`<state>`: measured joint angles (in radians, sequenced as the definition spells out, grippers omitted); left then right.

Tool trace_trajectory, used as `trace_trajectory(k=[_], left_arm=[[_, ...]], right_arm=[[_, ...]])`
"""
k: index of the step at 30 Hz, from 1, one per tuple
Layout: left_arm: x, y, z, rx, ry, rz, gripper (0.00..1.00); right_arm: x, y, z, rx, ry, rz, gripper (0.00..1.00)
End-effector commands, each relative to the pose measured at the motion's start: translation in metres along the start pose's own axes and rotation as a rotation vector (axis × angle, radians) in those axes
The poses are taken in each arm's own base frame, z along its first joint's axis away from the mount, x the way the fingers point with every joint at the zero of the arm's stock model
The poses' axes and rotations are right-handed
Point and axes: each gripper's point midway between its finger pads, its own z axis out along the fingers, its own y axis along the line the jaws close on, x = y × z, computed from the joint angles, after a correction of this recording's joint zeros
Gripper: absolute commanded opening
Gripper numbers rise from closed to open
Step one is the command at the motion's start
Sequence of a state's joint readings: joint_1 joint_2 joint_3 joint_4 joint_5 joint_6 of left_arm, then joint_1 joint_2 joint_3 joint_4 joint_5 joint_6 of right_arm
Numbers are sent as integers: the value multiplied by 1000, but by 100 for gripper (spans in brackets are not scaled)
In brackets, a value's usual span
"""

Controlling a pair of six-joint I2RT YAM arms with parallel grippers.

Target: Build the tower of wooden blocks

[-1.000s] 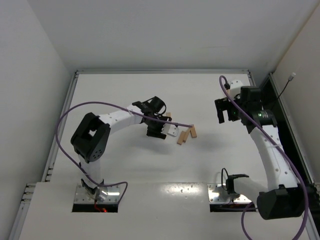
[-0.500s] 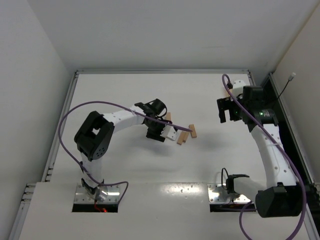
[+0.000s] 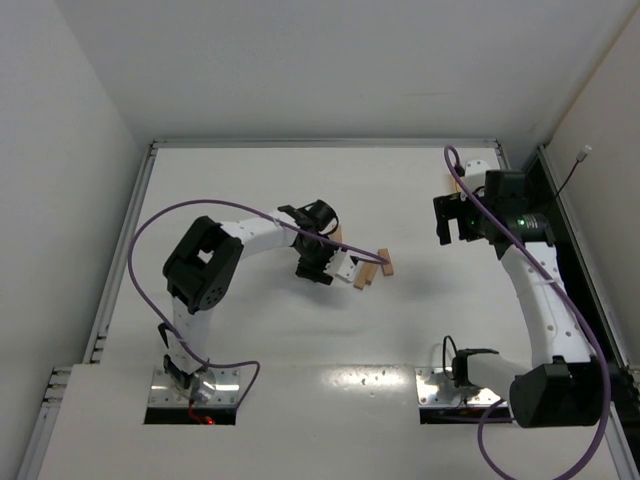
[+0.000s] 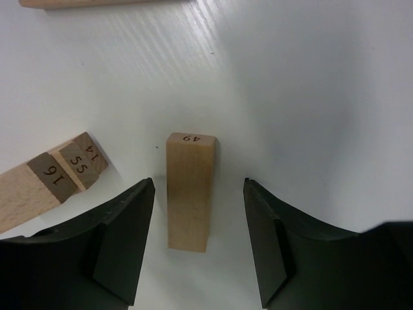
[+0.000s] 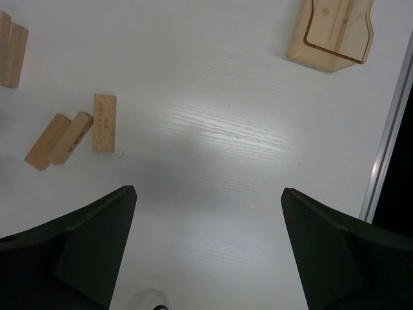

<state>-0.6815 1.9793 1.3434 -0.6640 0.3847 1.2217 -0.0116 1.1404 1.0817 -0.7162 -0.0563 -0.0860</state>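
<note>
The wood block tower is out of view; only loose tan blocks lying flat show. One block marked 49 [image 4: 189, 190] lies between the jaws of my left gripper [image 4: 199, 194], which is open, with a gap on each side of the block. From above, the left gripper [image 3: 335, 263] is down at the table just left of a pair of blocks [image 3: 362, 277] and a single block [image 3: 386, 263]. My right gripper [image 3: 455, 222] is wide open over bare table [image 5: 208, 190], well right of the blocks.
More blocks lie left of the jaws [image 4: 55, 177] and at the frame's top edge [image 4: 97, 2]. Another block [image 3: 337, 236] lies behind the left gripper. A tan tray [image 5: 332, 32] sits at the far right, near the table's metal edge rail [image 5: 387, 135].
The left arm's elbow has swung right and its gripper has crept slightly right and nearer, towards the blocks. The right arm has barely shifted. Both grippers keep the same opening.
</note>
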Motion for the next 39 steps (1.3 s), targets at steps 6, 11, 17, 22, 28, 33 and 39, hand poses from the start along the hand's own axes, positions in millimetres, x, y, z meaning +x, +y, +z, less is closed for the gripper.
trace_trajectory(k=[6,11,17,22,28,33,39], left_arm=[[-13,7,14,24,-57,24,48],[-7,-12,16,83,-42,7,39],[2,-40,13,141,-15,-41,8],[-12,-43,-12,69,-40,-174,0],[-2,-4,-80,-311,-89,-727,0],[1,32,-162,-782,-143,-1171,0],[-6,45,-149,-645,-88,-1582,0]], right_arm=[[-22,-3,-3,-4,-46,16,93],[-20,-2,-3,-6,-37,17,93],[-24,0,-5,-22,-49,16,91],[-20,5,-1,-44,-45,25,90],[-17,10,3,-37,-61,104,100],[-9,9,15,5,-50,274,98],[-2,2,35,93,-8,494,91]])
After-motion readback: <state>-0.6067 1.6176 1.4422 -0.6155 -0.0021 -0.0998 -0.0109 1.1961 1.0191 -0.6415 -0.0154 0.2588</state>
